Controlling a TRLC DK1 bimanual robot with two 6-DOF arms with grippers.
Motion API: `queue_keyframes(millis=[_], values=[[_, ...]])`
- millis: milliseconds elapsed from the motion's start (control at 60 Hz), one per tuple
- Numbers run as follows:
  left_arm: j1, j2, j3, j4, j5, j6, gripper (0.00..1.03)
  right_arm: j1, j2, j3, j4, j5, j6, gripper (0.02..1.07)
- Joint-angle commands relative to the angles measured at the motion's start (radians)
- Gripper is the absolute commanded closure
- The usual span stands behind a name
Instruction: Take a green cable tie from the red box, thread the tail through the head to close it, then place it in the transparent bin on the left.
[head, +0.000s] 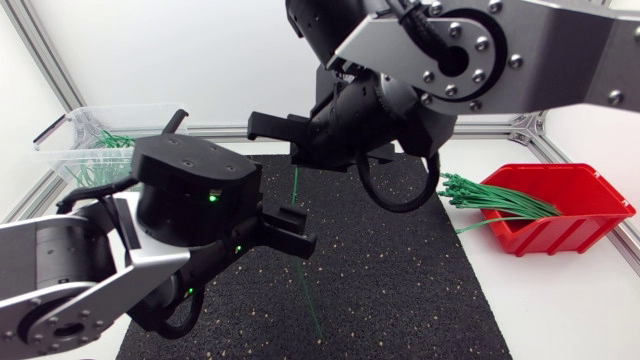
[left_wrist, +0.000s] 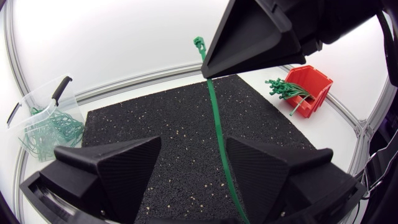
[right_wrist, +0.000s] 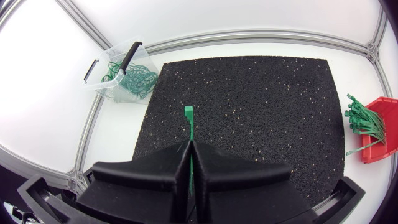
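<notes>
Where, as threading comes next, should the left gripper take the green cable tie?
On the free tail of the cable tie, closing from both sides: it hangs straight between the left gripper's open fingers, its head end clamped by the right gripper.

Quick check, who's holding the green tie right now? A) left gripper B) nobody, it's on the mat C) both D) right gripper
D: the right gripper is shut on the cable tie, while the left gripper stands open with the tie passing between its spread fingers.
</notes>
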Motion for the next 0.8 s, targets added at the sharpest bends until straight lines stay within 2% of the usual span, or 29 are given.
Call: queue_keyframes(millis=[0,100,183,250,400,600,683,783], values=[[-0.009,0.012,0.012,0.008,-0.015,0.011,0.57,0.011,0.021,0.023,-0.016,0.010,0.027,1.01],[-0.021,0.010,0.004,0.026,-0.015,0.013,0.71,0.012,0.021,0.023,-0.021,0.020,0.027,1.01],[-0.038,0.015,-0.002,0.037,-0.015,0.013,0.79,0.014,0.016,0.023,-0.027,0.020,0.027,1.01],[-0.042,0.018,-0.002,0.039,-0.015,0.013,0.80,0.017,0.013,0.021,-0.030,0.023,0.027,1.01],[-0.047,0.021,-0.003,0.048,-0.019,0.013,0.98,0.020,0.002,0.014,-0.042,0.030,0.021,1.01],[-0.053,0.022,-0.019,0.053,-0.028,0.013,0.99,0.020,-0.028,-0.018,-0.002,0.023,-0.025,1.00],[-0.052,0.010,-0.031,0.060,-0.028,0.014,0.99,0.018,-0.053,-0.044,0.033,0.017,-0.057,0.91],[-0.047,-0.022,-0.062,0.085,-0.028,0.024,0.99,-0.001,-0.067,-0.049,0.048,-0.039,-0.149,0.77]])
